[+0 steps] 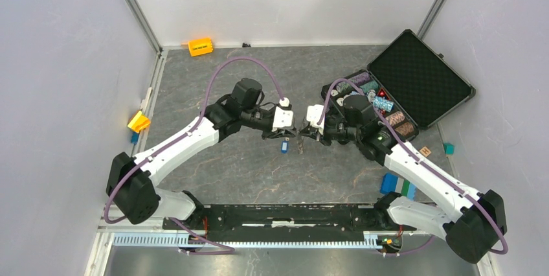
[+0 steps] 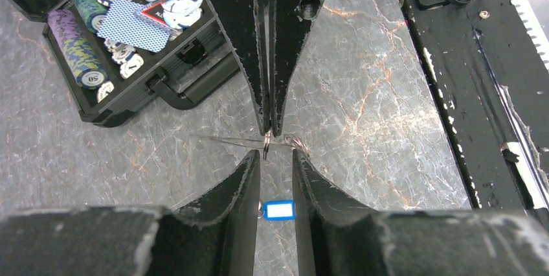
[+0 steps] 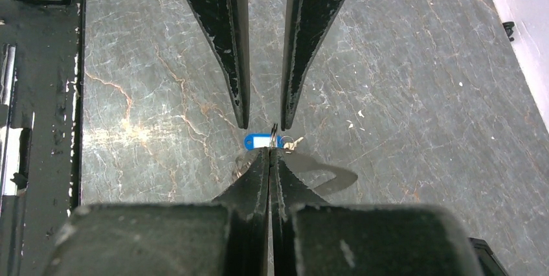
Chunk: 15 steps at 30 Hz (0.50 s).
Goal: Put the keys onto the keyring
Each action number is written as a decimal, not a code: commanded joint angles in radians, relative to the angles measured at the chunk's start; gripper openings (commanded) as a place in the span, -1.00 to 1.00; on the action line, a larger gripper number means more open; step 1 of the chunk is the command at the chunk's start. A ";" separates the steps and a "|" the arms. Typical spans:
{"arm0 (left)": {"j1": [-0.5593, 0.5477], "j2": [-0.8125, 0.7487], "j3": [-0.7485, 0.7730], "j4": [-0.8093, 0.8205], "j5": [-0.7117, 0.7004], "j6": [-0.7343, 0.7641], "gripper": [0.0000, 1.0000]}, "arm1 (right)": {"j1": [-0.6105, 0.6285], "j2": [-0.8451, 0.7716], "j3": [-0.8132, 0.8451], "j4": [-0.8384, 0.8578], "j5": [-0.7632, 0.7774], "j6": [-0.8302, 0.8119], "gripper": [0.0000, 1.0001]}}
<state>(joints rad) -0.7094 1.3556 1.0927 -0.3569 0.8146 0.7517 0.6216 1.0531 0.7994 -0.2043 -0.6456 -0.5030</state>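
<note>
My two grippers meet tip to tip above the middle of the table. The right gripper [image 3: 269, 151] is shut on a thin metal keyring [image 3: 274, 133], which shows edge-on [image 2: 266, 146] in the left wrist view. The left gripper [image 2: 277, 154] is open, its fingertips [image 3: 243, 120] on either side of the ring's edge, with nothing between them. A small brass key [image 3: 292, 141] shows just beside the ring. A blue key tag [image 1: 283, 147] sits below the grippers [image 2: 280, 210]; I cannot tell whether it hangs or lies on the table.
An open black case [image 1: 414, 81] of poker chips lies at the back right. An orange block [image 1: 200, 46] is by the back wall and a yellow one [image 1: 138, 121] at the left edge. Blue and green blocks [image 1: 398, 185] sit near the right arm. The black base rail [image 1: 291, 214] runs along the front.
</note>
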 commanded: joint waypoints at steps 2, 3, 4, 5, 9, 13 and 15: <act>-0.012 0.024 0.045 -0.007 0.031 0.070 -0.42 | 0.005 -0.005 0.041 0.036 -0.018 -0.003 -1.00; -0.013 0.026 0.045 -0.007 0.032 0.074 -0.43 | 0.005 -0.006 0.038 0.039 -0.020 -0.002 -1.00; -0.013 0.027 0.044 -0.007 0.032 0.080 -0.45 | 0.006 -0.007 0.037 0.043 -0.023 -0.001 -1.00; -0.013 0.029 0.043 -0.007 0.032 0.086 -0.46 | 0.005 -0.010 0.034 0.044 -0.025 0.000 -1.00; -0.015 0.037 0.045 -0.007 0.038 0.088 -0.51 | 0.006 -0.010 0.029 0.046 -0.032 0.001 -1.00; -0.015 0.035 0.035 0.027 0.038 0.065 -0.68 | 0.006 -0.016 0.022 0.053 -0.034 0.004 -1.00; -0.015 0.035 0.033 0.031 0.038 0.058 -0.79 | 0.006 -0.019 0.016 0.058 -0.037 0.006 -1.00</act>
<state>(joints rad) -0.7158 1.3846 1.0977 -0.3634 0.8177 0.7918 0.6216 1.0538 0.7994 -0.2031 -0.6579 -0.5022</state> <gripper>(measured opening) 0.153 0.004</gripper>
